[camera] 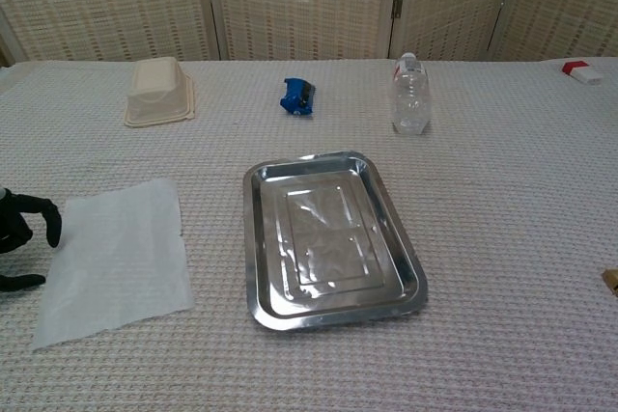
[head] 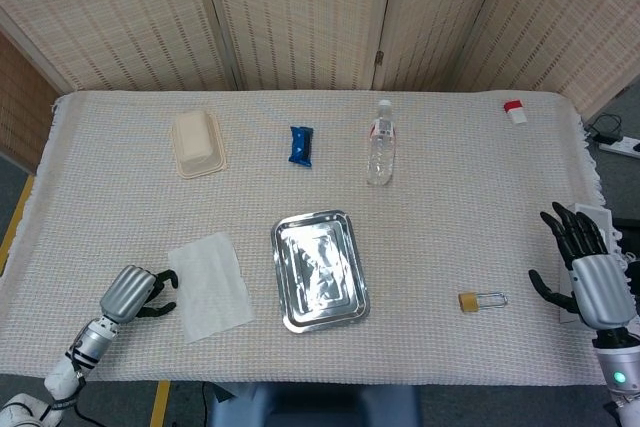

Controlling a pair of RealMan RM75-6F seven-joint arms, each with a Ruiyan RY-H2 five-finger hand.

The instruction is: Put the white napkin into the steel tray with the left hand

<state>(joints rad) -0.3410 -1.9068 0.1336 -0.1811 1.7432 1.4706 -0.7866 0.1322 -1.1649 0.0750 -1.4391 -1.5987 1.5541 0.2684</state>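
Observation:
The white napkin [head: 210, 285] [camera: 118, 256] lies flat on the cloth, just left of the steel tray [head: 318, 269] [camera: 329, 239], which holds nothing. My left hand [head: 138, 292] [camera: 23, 238] hovers at the napkin's left edge with its dark fingers curved toward it and apart, holding nothing. Whether the fingertips touch the napkin I cannot tell. My right hand [head: 587, 265] stands open at the table's right edge, fingers spread upward, and the chest view does not show it.
At the back stand a beige lidded box [head: 197, 143] [camera: 158, 90], a blue packet [head: 301, 145] [camera: 297, 96] and a clear water bottle [head: 380, 156] [camera: 409, 95]. A red-and-white object [head: 514, 111] lies far right. A brass padlock [head: 480, 300] lies left of my right hand.

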